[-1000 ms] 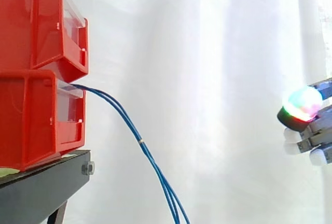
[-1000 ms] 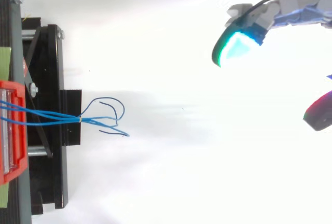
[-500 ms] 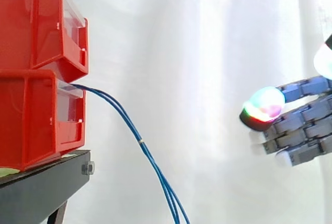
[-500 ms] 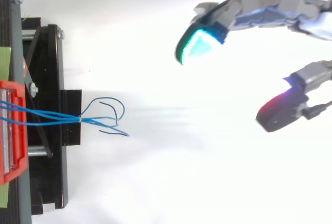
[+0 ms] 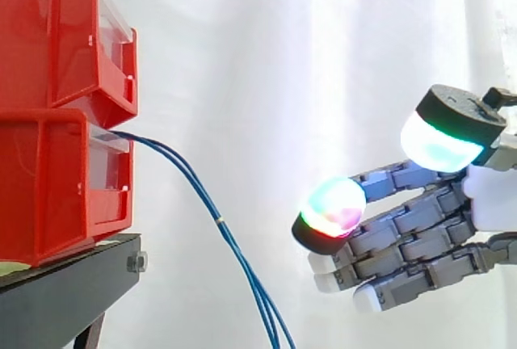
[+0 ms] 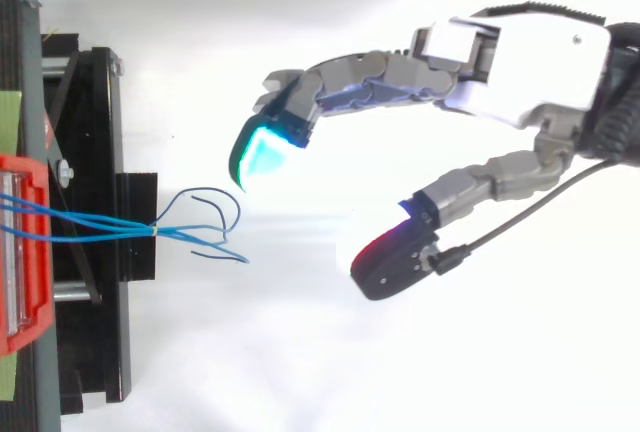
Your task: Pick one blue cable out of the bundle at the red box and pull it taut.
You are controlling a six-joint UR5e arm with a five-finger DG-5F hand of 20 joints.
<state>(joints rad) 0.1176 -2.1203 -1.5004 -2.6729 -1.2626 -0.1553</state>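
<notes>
White pleated curtain [image 5: 323,82] behind, black stand [image 5: 56,296] at left, bright even light

In the side view the blue cables [image 5: 220,220] are running off the bottom edge, and their roots are lying hidden behind the lower of the red bins [image 5: 56,115]. Those bins are being cropped by the left and top edges. The hand [image 5: 404,240] is being cut off at the right edge in both views.
</notes>
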